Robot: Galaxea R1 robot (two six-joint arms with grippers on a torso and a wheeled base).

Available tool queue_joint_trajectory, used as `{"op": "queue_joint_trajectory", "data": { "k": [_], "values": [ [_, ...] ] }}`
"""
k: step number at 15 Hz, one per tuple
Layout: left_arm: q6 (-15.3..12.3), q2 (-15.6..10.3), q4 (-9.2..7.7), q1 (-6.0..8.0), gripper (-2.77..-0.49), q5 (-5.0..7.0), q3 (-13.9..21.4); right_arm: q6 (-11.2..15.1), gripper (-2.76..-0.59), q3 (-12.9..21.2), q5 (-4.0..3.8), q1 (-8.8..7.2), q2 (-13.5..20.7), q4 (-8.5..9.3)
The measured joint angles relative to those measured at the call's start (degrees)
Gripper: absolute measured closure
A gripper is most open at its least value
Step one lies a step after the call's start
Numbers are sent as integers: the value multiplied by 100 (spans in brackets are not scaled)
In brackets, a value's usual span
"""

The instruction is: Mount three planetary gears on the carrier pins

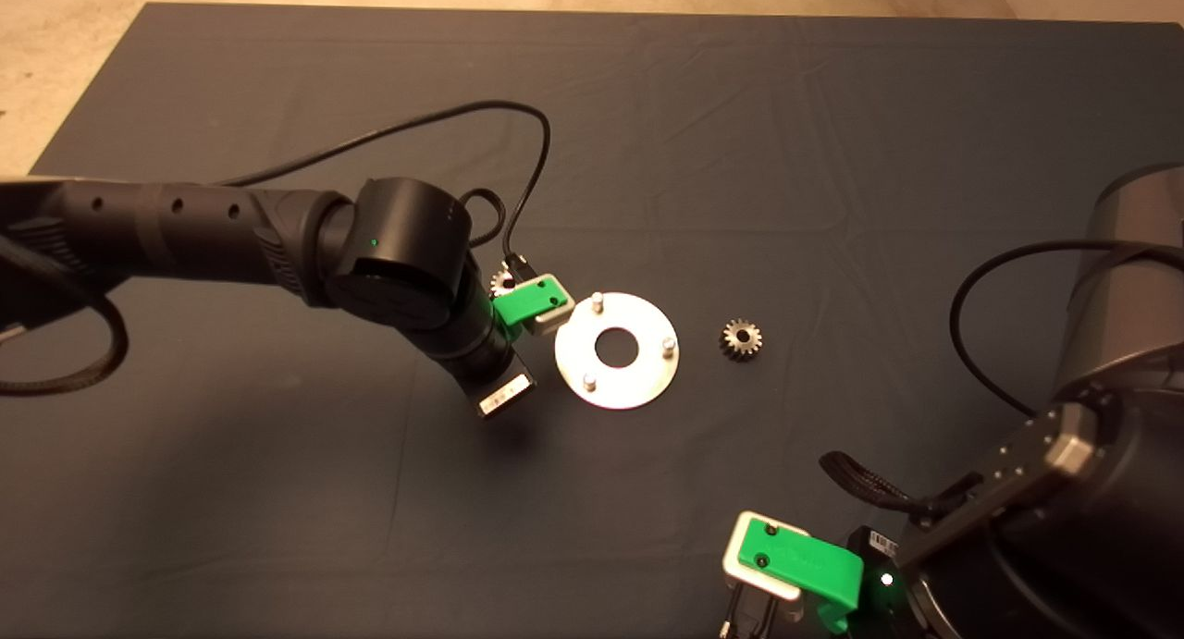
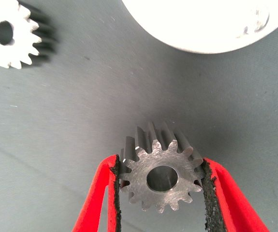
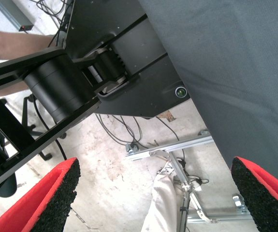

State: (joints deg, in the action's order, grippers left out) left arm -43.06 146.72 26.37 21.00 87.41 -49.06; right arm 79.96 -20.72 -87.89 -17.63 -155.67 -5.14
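The left claw (image 2: 160,193) is gripping a small silvery-grey toothed metal gear (image 2: 160,176), bore upright, just beside the flat shiny silver disc (image 1: 638,380) and its nearest pin (image 1: 597,300), while the right claw (image 3: 155,193) is waiting wide open at the worktop's edge.

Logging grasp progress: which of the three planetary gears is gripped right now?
The planetary gear between the left gripper's jaws, left of the disc. The other two lie free on the mat.
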Motion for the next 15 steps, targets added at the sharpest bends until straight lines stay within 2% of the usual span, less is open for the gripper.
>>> {"op": "queue_joint_trajectory", "data": {
  "k": [2, 4, 6, 9, 13, 15],
  "values": [
    [-22, 67, -88, 80, -80, 10, 8, -1, -233, -2, 2, 0, 9, 0],
    [-84, 229, -147, 97, -79, 7, 9, -2, -233, -2, -1, 0, 9, 0],
    [-106, 380, -176, 121, -78, 0, 9, -2, -233, -2, -1, 0, 11, 0],
    [-123, 429, -193, 223, -78, 5, 9, -5, -233, -2, 2, 0, 9, 0],
    [-127, 532, -231, 237, -78, -30, -84, -6, -233, -2, -1, 0, 11, 0],
    [-127, 663, -231, 242, -78, -48, -149, -9, -233, -2, -1, -1, 11, 0]
  ]
}}
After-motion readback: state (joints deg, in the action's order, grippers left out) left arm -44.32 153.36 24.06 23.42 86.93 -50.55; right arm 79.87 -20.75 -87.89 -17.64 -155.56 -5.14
